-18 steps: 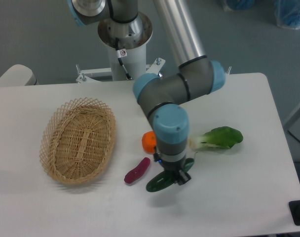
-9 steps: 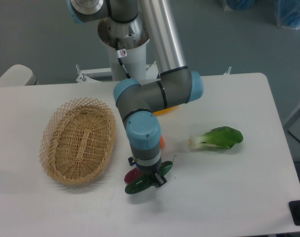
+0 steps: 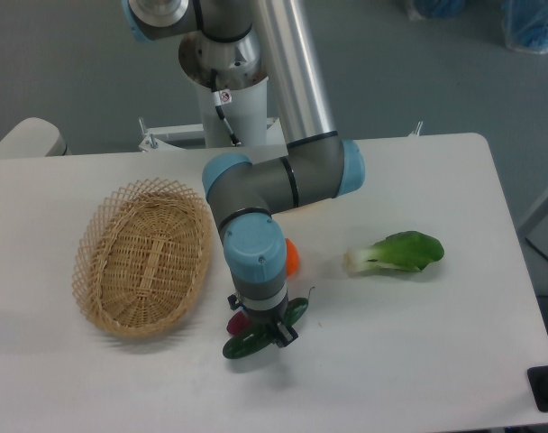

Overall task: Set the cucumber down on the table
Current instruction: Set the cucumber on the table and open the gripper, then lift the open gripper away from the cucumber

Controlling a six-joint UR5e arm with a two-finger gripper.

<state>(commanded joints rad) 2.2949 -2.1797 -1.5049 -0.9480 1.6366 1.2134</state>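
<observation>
The dark green cucumber (image 3: pixel 247 342) is held crosswise in my gripper (image 3: pixel 267 333), low over the white table (image 3: pixel 418 361) at the front middle. Its ends stick out at lower left and at upper right (image 3: pixel 296 311) of the fingers. The gripper points down and is shut on it. I cannot tell whether the cucumber touches the tabletop.
An oval wicker basket (image 3: pixel 143 255) sits at the left. A purple vegetable (image 3: pixel 236 322) is mostly hidden behind my wrist. An orange fruit (image 3: pixel 292 258) lies just right of the wrist. A bok choy (image 3: pixel 398 253) lies at the right.
The arm has carried the cucumber leftward from near the bok choy to in front of the purple vegetable. In the last half second it shifted only slightly left and down.
</observation>
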